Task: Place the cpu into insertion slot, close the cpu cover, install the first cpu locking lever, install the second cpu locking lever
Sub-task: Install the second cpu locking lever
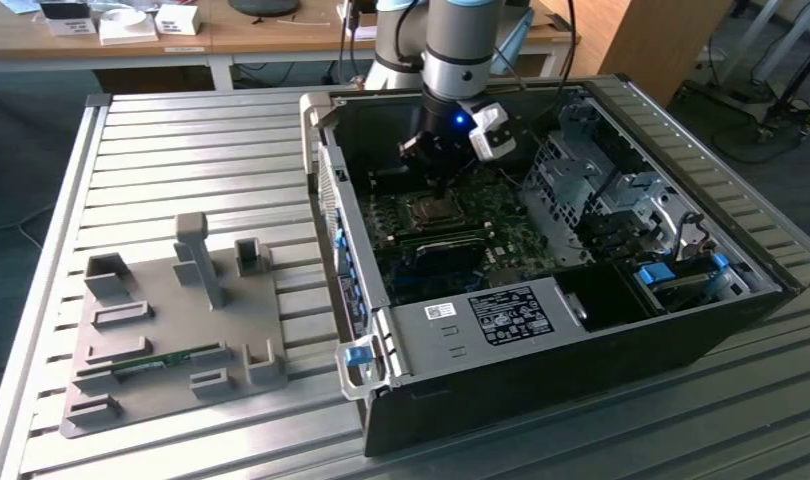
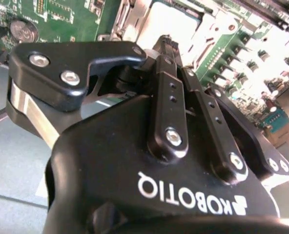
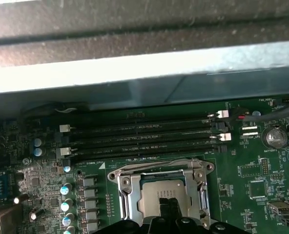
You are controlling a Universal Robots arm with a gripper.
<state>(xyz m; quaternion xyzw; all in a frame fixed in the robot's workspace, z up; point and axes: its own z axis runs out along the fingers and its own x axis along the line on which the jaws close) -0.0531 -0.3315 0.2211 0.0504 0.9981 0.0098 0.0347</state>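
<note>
Inside the open computer case (image 1: pixel 725 330), my gripper (image 1: pixel 439 186) hangs straight down over the socket (image 1: pixel 433 210) on the green motherboard (image 1: pixel 519 238). In the first wrist view the cpu (image 3: pixel 152 195) lies flat in the socket, its silver top showing through the square opening of the cpu cover (image 3: pixel 126 197), which lies down around it. My gripper (image 3: pixel 170 205) is shut with its black tips just over or on the cpu's top, holding nothing. The second wrist view shows the same shut gripper (image 2: pixel 166 43) above the bright cpu (image 2: pixel 176 22). I cannot make out the locking levers.
Memory slots (image 3: pixel 139 141) run beside the socket, with capacitors (image 3: pixel 66 190) on one side and a coin battery (image 3: pixel 274 137) on the other. The case wall (image 1: pixel 328 190) and drive cage (image 1: pixel 595 180) hem in the board. A grey fixture tray (image 1: pixel 178 310) lies at the exterior view's left.
</note>
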